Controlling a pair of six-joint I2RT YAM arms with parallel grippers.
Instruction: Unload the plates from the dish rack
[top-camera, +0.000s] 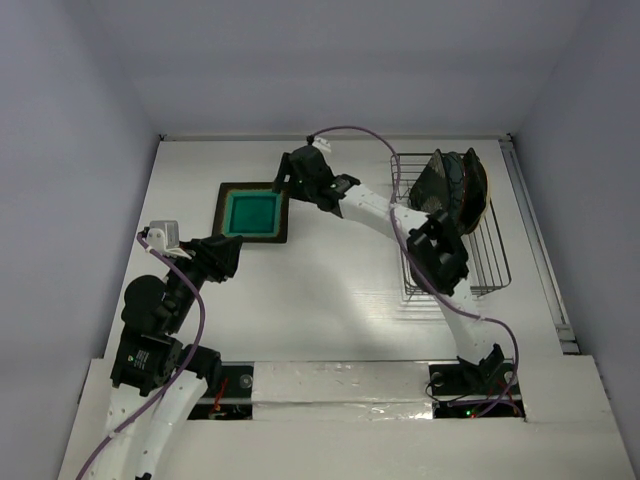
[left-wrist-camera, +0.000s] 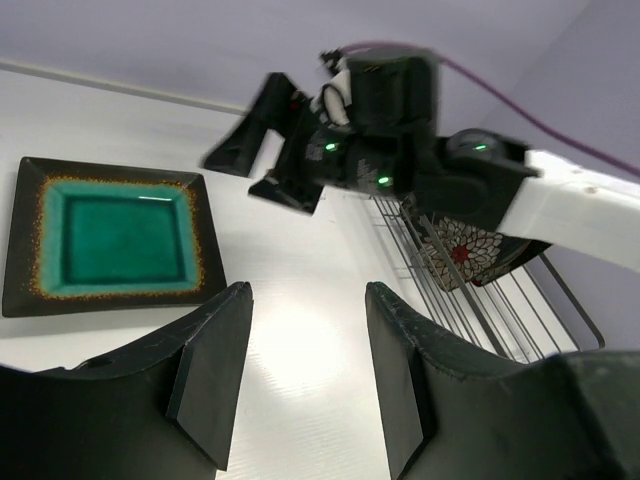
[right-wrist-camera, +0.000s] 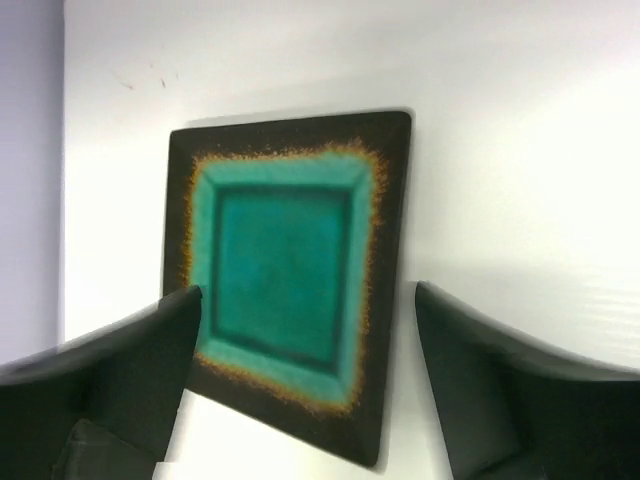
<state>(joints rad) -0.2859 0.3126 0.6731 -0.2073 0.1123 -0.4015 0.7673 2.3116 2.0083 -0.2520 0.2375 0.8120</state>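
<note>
Square plate (top-camera: 254, 213): flat on desk, upper left of centre. Other plates (top-camera: 455, 185): upright in dish rack (top-camera: 485, 262), upper right. Right tool (right-wrist-camera: 308, 300), left tool (left-wrist-camera: 308, 300): both spread, empty. Risk: right arm swinging back could clip racked plates.

This is looking like a lab: blank walls (top-camera: 70, 120) are boxing in a white table (top-camera: 330, 290), tape (top-camera: 340, 385) lining the frame's bottom.
</note>
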